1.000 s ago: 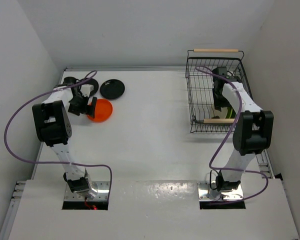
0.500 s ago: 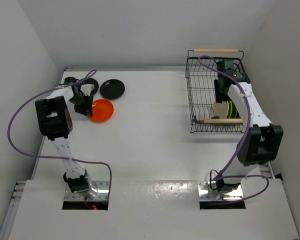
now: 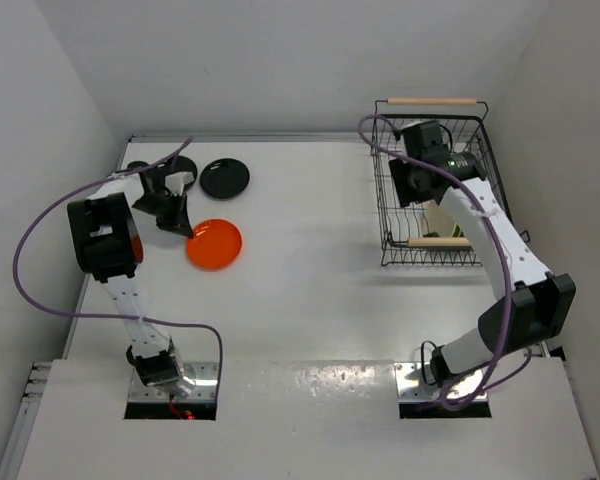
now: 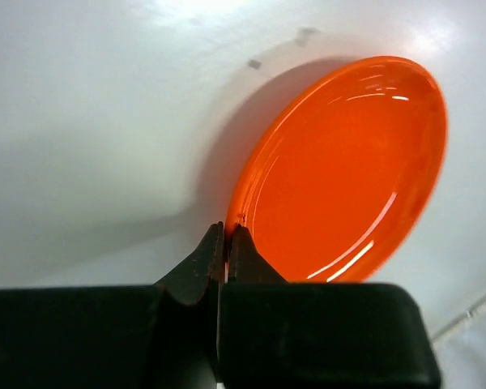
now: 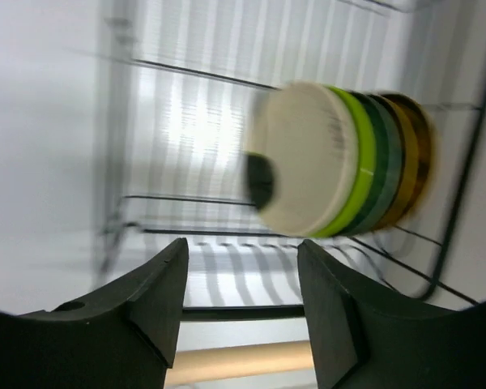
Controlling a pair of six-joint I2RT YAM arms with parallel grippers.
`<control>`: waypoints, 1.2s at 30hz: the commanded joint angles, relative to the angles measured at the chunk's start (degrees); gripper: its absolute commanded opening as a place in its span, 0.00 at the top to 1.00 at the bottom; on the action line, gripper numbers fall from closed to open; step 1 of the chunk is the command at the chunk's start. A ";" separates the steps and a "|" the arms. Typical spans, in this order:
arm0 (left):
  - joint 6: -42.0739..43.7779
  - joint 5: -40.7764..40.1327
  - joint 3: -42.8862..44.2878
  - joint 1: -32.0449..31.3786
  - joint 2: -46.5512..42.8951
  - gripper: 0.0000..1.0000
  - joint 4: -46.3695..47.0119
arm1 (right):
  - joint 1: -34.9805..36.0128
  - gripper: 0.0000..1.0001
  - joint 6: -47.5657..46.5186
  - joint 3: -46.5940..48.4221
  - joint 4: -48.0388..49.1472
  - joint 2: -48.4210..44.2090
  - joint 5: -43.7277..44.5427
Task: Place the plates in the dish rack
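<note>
An orange-red plate [image 3: 214, 243] lies at the left of the table, and in the left wrist view it [image 4: 348, 170] looks tilted, with a shadow under it. My left gripper [image 4: 227, 235] is shut on its near rim, also seen from above [image 3: 183, 222]. A black plate [image 3: 225, 177] lies behind it. The dish rack [image 3: 395, 215] stands at the far right. Inside it, cream [image 5: 304, 162], lime green [image 5: 364, 166], blue-grey and brown-gold plates [image 5: 413, 158] stand on edge together. My right gripper [image 5: 243, 267] hangs open above the rack [image 3: 412, 182], holding nothing.
Another dark plate [image 3: 134, 166] peeks out behind the left arm near the back left corner. Walls close in on the left, back and right. The rack's wooden handles [image 3: 432, 100] run along its far and near ends. A purple cable loops off each arm.
My left gripper has shut on the orange-red plate's rim, and the plate has slid nearer and to the right. My right gripper has lifted away from the standing plates and opened wider.
</note>
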 commanded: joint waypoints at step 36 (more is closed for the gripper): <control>-9.35 -12.75 14.44 -9.06 -22.60 0.02 -5.20 | 6.56 1.00 10.56 3.43 18.55 -1.26 3.15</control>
